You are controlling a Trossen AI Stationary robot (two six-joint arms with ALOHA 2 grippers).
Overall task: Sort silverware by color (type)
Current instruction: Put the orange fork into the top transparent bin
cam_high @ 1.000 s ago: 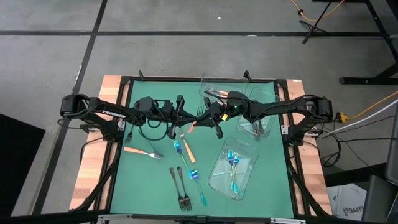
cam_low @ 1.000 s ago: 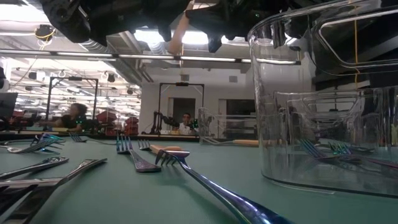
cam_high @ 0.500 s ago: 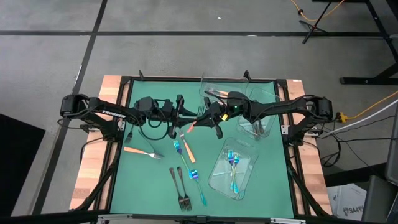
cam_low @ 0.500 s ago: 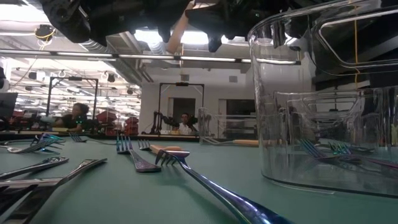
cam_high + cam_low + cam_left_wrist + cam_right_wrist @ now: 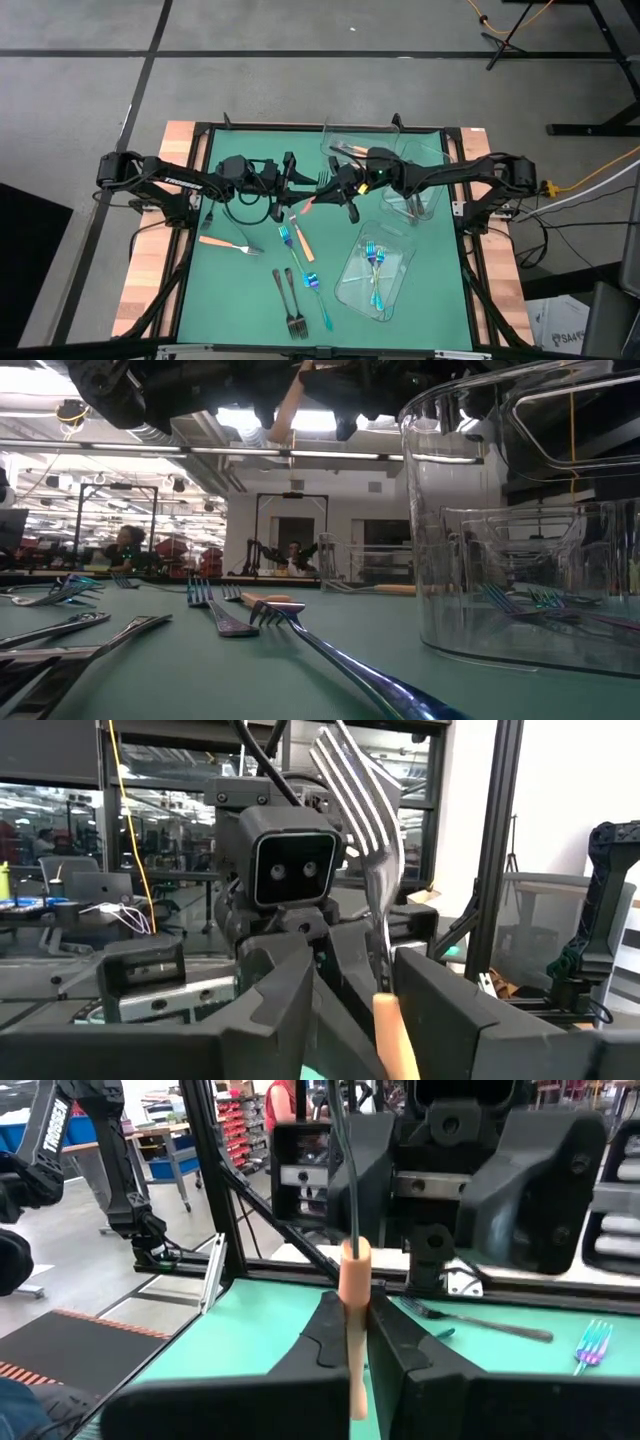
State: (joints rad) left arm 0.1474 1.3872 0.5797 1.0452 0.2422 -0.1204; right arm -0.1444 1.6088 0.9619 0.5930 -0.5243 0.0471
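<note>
Your two arms reach in from 9 and 3 o'clock and meet just above the middle of the green bench (image 5: 240,290). The left gripper (image 5: 296,182) and the right gripper (image 5: 343,192) face each other there, raised off the mat, with an orange-handled fork (image 5: 312,202) between them. In the right wrist view that arm's jaws are closed on the fork's orange handle (image 5: 353,1320), which stands upright. In the left wrist view the silver head (image 5: 358,795) rises between the left arm's jaws; you cannot tell from it whether they press on the fork.

Three clear trays (image 5: 352,285) sit on the right half of the bench. The one at 5 o'clock holds blue-teal forks (image 5: 375,262). The one at 12 o'clock (image 5: 335,135) holds an orange-handled fork (image 5: 345,150). The tub at 2 o'clock (image 5: 432,205) holds dark forks, partly hidden under the right arm.

Loose on the mat: another orange-handled fork (image 5: 227,244) at 8 o'clock, an orange one (image 5: 302,240) and a blue-teal fork (image 5: 286,238) near the centre, two dark forks (image 5: 290,303) side by side at 6 o'clock, and one more blue-teal fork (image 5: 318,298) just beside them.

Against the earlier pictures, the arms have hardly moved; the held fork has tilted only slightly in the low view, and everything on the mat lies as it did.
</note>
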